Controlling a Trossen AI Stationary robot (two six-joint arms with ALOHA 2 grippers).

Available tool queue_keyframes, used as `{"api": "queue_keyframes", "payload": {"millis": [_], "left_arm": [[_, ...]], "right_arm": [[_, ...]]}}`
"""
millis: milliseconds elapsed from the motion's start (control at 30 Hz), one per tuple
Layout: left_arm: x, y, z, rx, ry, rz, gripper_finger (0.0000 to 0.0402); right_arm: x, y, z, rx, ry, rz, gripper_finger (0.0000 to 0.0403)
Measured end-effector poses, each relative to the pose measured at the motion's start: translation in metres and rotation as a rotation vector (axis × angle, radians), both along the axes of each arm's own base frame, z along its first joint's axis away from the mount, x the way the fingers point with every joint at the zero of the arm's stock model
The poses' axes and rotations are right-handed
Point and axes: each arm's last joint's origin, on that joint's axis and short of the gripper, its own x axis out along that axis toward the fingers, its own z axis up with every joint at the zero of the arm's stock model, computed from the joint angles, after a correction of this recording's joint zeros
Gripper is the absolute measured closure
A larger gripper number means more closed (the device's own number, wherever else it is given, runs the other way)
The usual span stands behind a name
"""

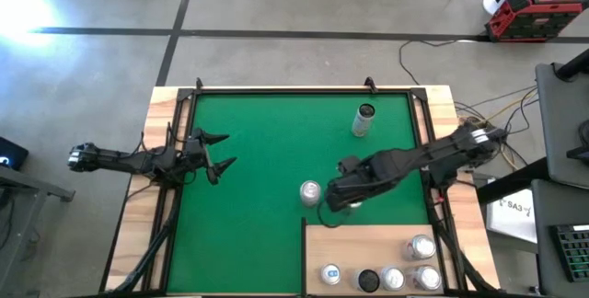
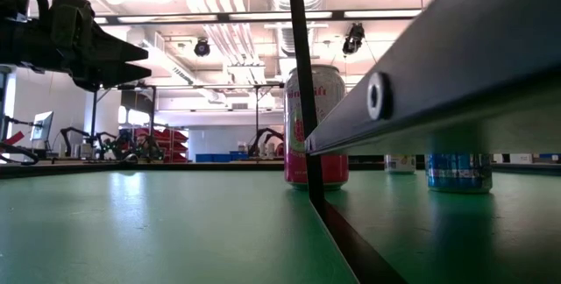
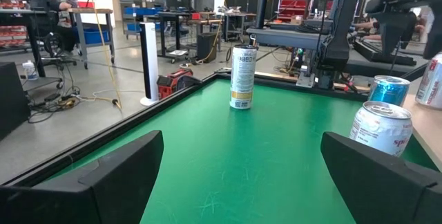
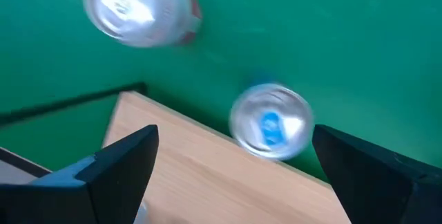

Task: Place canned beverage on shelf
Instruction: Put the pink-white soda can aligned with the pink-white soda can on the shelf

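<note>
The shelf [image 1: 368, 243] is a pale wood panel lying at the mat's near right corner, with several cans standing on it. On the green mat [image 1: 267, 142] a pink can [image 1: 310, 191] stands upright just beyond the shelf's far left corner. A blue-tabbed can [image 4: 271, 122] stands upright beside the shelf's edge [image 4: 207, 182]. My right gripper [image 1: 336, 197] hangs open above that can, pointing steeply down, touching nothing. A tall slim can [image 1: 364, 120] stands farther back. My left gripper [image 1: 216, 155] waits open and level at the mat's left side.
Among the cans on the shelf are one [image 1: 423, 247] near its right edge and a row along its near edge [image 1: 391, 279]. Raised black frame rails [image 1: 166, 105] border the mat. Bare green mat lies between the two arms.
</note>
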Motion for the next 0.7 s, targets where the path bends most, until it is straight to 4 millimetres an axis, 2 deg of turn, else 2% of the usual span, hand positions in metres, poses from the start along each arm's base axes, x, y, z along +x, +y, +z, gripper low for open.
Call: {"api": "queue_keyframes", "payload": {"millis": [200,367,567,700], "left_arm": [[0.000,0.000,0.000,0.000,0.000,0.000,0.0024],[0.000,0.000,0.000,0.000,0.000,0.000,0.0024],[0.000,0.000,0.000,0.000,0.000,0.000,0.0024],[0.000,0.000,0.000,0.000,0.000,0.000,0.0024]], "right_arm": [[0.047,-0.007,-0.004,-0.030,0.007,0.086,0.0028],[0.078,-0.011,-0.010,-0.044,0.041,0.141,0.0028],[0.104,-0.016,-0.007,-0.034,-0.005,0.103,0.0028],[0.115,-0.021,-0.016,-0.028,0.050,0.011,0.0028]]}}
